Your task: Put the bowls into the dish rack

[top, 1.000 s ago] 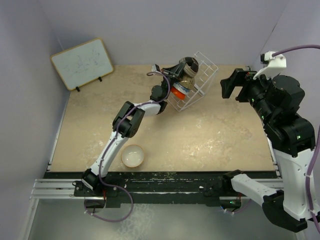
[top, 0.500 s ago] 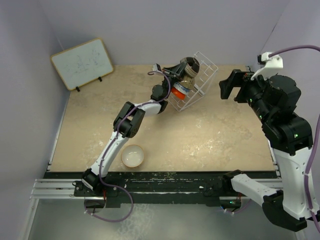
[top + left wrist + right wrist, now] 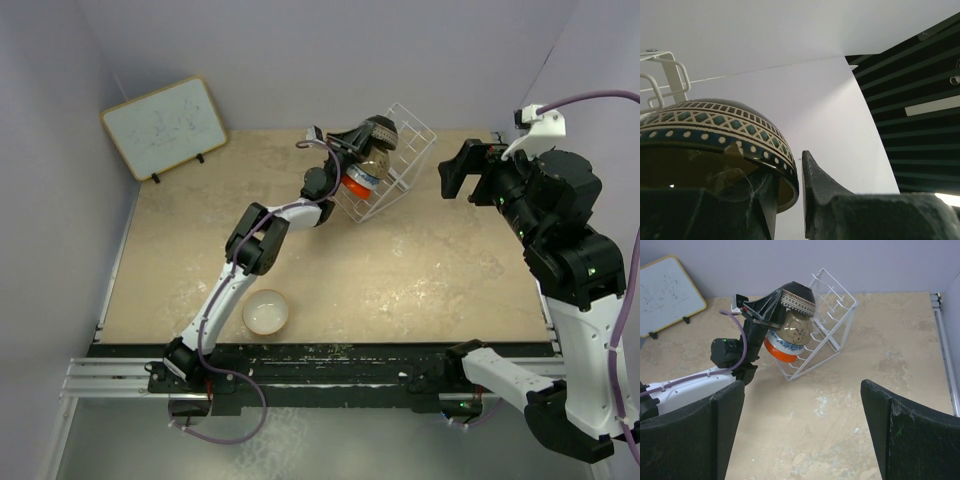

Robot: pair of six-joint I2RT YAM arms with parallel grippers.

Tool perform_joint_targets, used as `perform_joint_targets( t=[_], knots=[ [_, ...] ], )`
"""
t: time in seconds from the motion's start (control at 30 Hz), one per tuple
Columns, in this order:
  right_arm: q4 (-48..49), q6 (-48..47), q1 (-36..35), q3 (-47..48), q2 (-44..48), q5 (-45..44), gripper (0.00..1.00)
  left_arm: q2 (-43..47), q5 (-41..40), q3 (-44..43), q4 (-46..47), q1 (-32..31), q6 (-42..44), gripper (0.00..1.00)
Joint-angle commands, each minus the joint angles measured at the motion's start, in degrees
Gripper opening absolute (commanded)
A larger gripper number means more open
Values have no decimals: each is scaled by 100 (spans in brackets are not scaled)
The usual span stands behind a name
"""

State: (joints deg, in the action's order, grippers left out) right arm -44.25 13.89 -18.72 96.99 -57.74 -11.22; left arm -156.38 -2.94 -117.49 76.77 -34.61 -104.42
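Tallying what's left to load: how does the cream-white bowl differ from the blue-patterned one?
The cream-white bowl is plain, the blue-patterned bowl banded. The cream one sits upright on the table; the patterned one is tipped at the dish rack, rim between the left jaws. Both are round.

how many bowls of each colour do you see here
orange bowl: 1
tan bowl: 1
dark bowl with patterned band: 1
cream-white bowl: 1
total: 4 clear; a white-and-blue edge between the orange and tan ones may be a fifth
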Motion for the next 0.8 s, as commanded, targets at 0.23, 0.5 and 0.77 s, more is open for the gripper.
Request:
perform_joint_targets(
  t=[0.23, 0.5, 0.77],
  knots=[
    [266, -117, 18, -27, 43, -75, 100, 508, 531, 68, -663, -6, -22, 28],
    [301, -115, 18, -74, 64, -64, 100, 387, 1088, -398, -1149, 5, 87, 28],
    [389, -94, 18, -211, 87, -10, 100, 493, 1659, -281, -1594, 86, 379, 31]
  ],
)
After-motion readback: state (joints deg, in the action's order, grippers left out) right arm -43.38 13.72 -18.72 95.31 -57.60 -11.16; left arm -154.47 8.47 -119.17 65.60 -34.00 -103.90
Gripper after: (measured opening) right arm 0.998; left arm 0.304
